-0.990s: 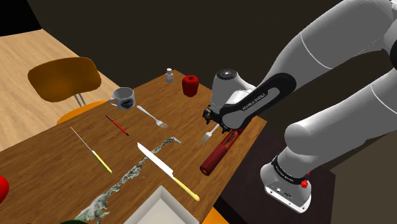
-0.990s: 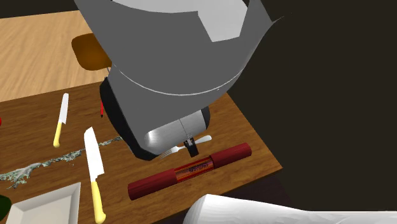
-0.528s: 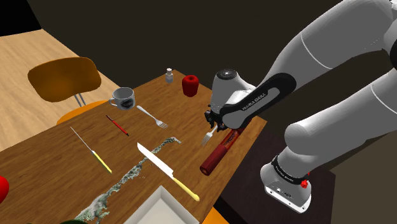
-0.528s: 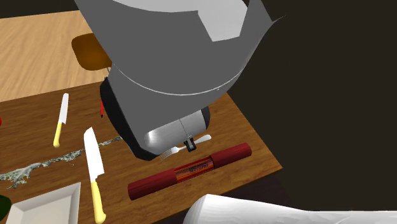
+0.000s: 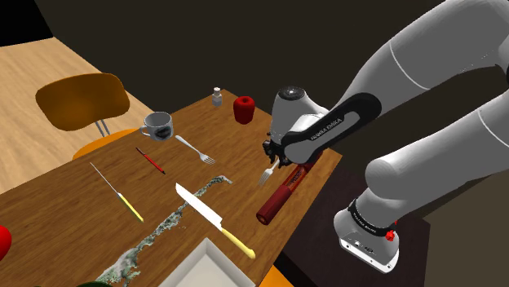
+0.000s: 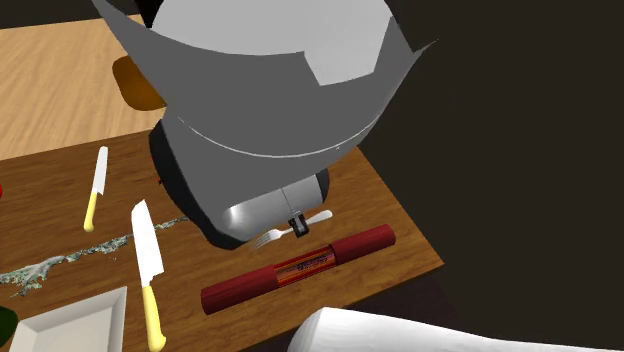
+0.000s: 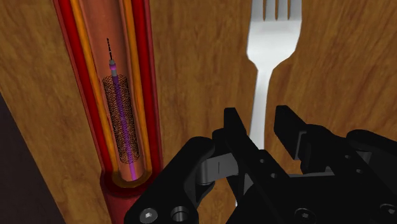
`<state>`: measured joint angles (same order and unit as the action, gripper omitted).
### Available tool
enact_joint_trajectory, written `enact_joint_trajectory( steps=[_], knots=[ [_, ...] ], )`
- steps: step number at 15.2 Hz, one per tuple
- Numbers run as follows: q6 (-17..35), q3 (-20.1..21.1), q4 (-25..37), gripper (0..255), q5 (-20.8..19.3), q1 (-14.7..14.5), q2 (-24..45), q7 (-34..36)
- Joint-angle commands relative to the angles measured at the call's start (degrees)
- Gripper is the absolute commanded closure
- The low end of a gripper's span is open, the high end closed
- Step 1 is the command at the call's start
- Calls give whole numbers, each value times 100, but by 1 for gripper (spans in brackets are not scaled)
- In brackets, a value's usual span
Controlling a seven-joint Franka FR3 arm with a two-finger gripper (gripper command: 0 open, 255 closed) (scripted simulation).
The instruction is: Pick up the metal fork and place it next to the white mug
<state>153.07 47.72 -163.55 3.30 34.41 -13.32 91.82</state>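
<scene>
Fork (image 7: 262, 76) handle between open fingers (image 7: 234, 130), beside red tube (image 7: 121, 95)

- It is a dining place in a home.
- A wooden table (image 5: 73, 192) carries a mug (image 5: 157, 125) and a knife (image 5: 208, 216).
- A chair (image 5: 81, 99) stands beside it on a wooden floor (image 5: 33, 65).

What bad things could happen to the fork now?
The red tube lies right beside the fork, near the edge of the table. The gripper could nudge it, and it might roll off. A second fork already lies by the mug, so setting this one down there might knock it.
</scene>
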Motion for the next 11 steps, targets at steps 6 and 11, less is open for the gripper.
enact_joint_trajectory(
  steps=[6,11],
  knots=[
    [-808,-506,95,255,690,-610,-775,-568],
    [-1381,-777,210,255,893,-849,-1251,-793]
  ],
)
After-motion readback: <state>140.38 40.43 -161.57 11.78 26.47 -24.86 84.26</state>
